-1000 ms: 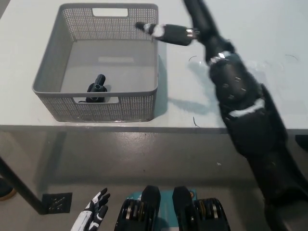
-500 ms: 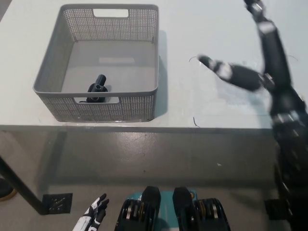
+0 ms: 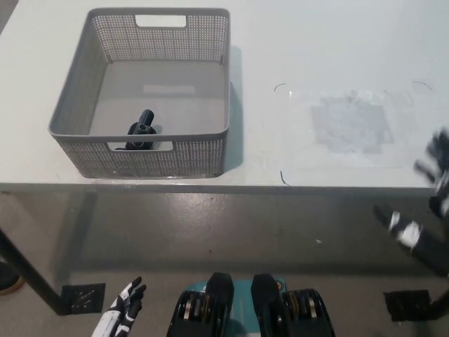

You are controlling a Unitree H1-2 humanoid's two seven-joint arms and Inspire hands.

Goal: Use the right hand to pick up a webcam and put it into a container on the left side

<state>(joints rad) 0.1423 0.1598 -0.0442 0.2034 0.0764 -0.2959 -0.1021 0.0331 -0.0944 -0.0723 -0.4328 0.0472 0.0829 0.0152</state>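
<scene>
Inside basket (image 3: 84, 105), webcam (image 3: 141, 129), far from right hand (image 3: 431, 203) fingers (image 3: 425, 169)

Lighting was bright and even, nothing blown out. The desk (image 3: 337, 42) came out crisp, and the basket (image 3: 144, 151) threw a soft shadow toward the right hand (image 3: 428, 210), which was badly motion-blurred at the edge. The floor under the desk sat in dimmer shade.
</scene>
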